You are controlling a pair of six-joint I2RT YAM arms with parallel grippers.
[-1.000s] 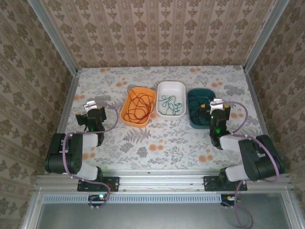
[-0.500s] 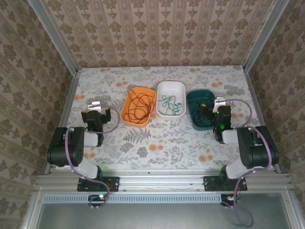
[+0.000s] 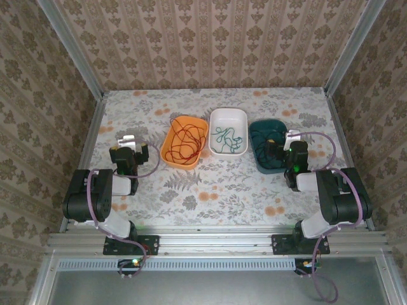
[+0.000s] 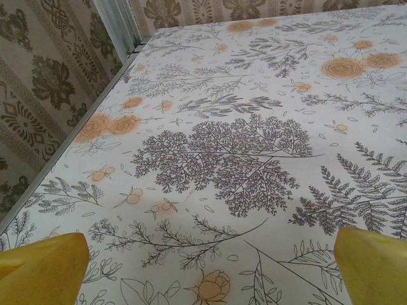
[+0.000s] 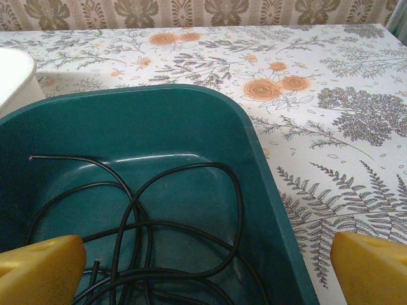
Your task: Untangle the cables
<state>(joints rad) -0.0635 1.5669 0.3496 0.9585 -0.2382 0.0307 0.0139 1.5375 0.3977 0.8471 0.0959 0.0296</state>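
Inside teal tray, black cable judged light, floppy; best pinched mid-loop. L gripper, R gripper spread, empty.

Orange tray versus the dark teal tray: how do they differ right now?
The shallow orange plastic tray holds a thin red cable; the dark teal plastic tray holds a thin black cable. The open right gripper hangs over the teal tray's wall; nothing hangs over the orange tray. Both hold loose loops.
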